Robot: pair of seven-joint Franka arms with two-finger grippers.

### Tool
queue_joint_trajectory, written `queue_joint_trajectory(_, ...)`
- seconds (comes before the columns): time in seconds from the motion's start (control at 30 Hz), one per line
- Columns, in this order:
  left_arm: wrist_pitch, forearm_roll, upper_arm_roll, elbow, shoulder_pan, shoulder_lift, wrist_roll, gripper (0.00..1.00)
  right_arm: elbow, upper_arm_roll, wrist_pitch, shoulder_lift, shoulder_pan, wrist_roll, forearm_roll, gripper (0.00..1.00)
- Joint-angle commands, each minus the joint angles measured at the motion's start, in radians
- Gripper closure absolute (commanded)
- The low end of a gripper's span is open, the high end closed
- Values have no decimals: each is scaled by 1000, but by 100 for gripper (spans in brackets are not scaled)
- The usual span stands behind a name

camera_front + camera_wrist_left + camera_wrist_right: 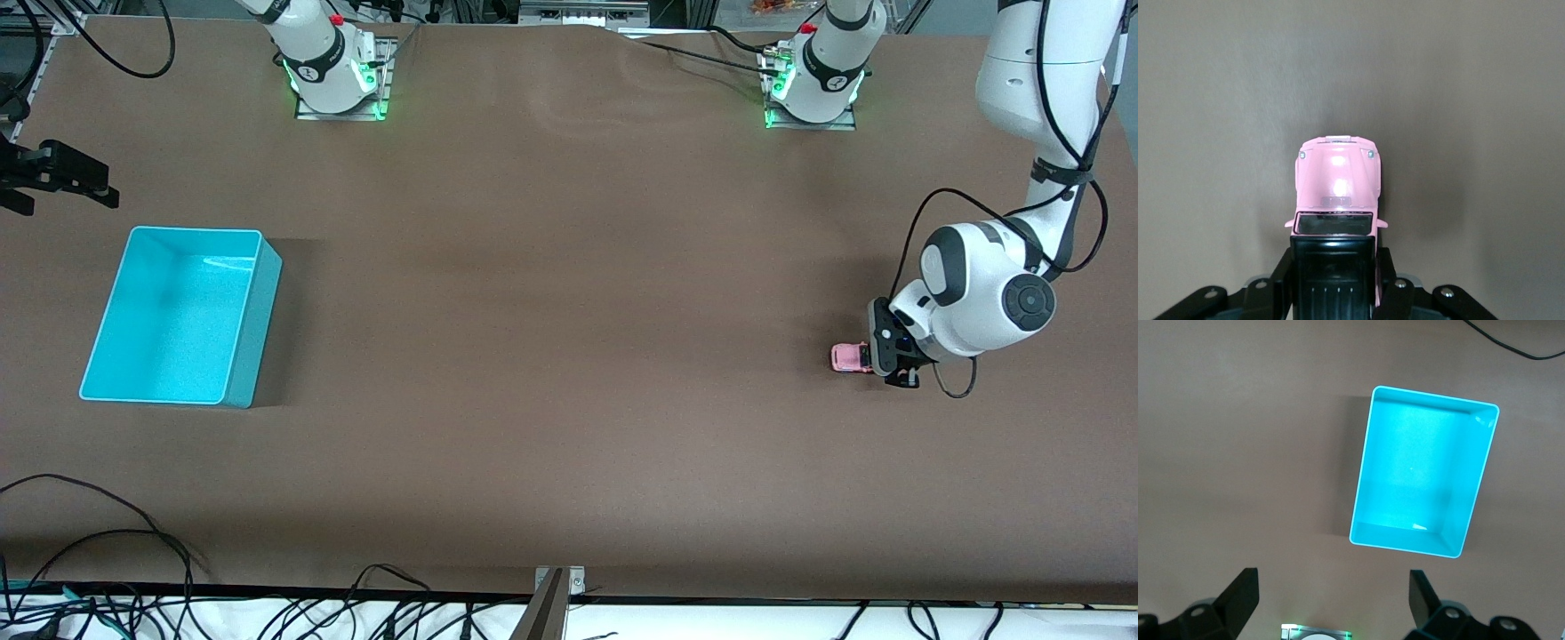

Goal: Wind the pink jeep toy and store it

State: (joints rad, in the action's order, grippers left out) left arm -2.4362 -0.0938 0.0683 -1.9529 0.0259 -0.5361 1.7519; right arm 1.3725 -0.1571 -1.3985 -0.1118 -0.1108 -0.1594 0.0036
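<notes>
The pink jeep toy (pixel 848 357) stands on the brown table near the left arm's end. In the left wrist view its pink hood (pixel 1337 177) points away from the hand. My left gripper (pixel 876 360) is low at the table, and its fingers (pixel 1390 283) press on both sides of the jeep's black rear section. In that view the left gripper (pixel 1335 283) is shut on the jeep. My right gripper (pixel 1331 583) is open and empty, high above the table, and it looks down on the turquoise bin (pixel 1368 467).
The turquoise bin (pixel 258 293) is empty and stands near the right arm's end of the table. Wide bare tabletop lies between it and the jeep. Cables lie along the table's edge nearest the front camera (pixel 107 533).
</notes>
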Motion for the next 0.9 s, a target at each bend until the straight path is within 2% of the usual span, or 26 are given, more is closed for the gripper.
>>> queue_joint_trajectory(0.0, -38, -26, 10, 6, 25, -42, 77, 100, 2, -2, 1, 4, 5, -17, 19, 0)
queue_joint_trajectory(0.73, -38, -24, 11, 6, 195, -53, 239, 100, 2, -4, -2, 0, 5, -51, 19, 0)
queue_joint_trajectory(0.87, -38, -27, 36, 6, 204, -48, 287, 100, 2, -4, -2, 0, 6, -52, 19, 0)
